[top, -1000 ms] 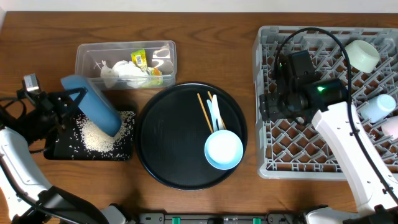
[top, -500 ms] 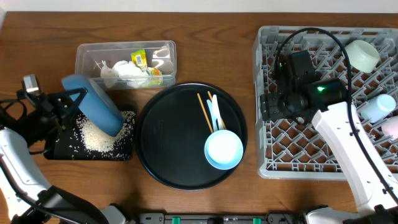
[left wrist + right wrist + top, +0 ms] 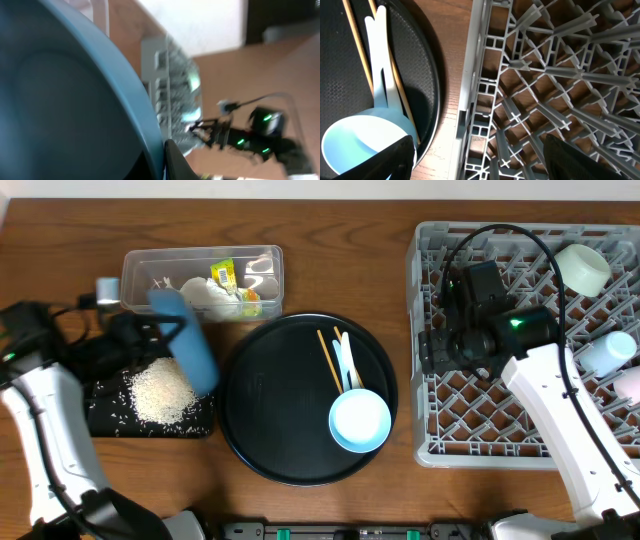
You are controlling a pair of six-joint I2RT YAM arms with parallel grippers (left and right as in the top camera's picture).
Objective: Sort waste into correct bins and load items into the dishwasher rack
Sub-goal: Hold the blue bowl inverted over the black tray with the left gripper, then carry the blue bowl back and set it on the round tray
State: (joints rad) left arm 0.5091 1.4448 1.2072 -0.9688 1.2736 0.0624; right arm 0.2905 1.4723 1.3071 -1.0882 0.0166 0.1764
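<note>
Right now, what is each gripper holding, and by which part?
Left gripper grips the large blue bowl by its rim; right gripper holds nothing.

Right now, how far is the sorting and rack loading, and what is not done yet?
Done: tissues and wrapper lie in the clear tub, rice in the shallow black tray, white cups in the rack. In hand: the left end effector holds the large blue bowl tilted over that tray's edge. Left: small teal bowl, chopsticks and spoon on the round black tray.
</note>
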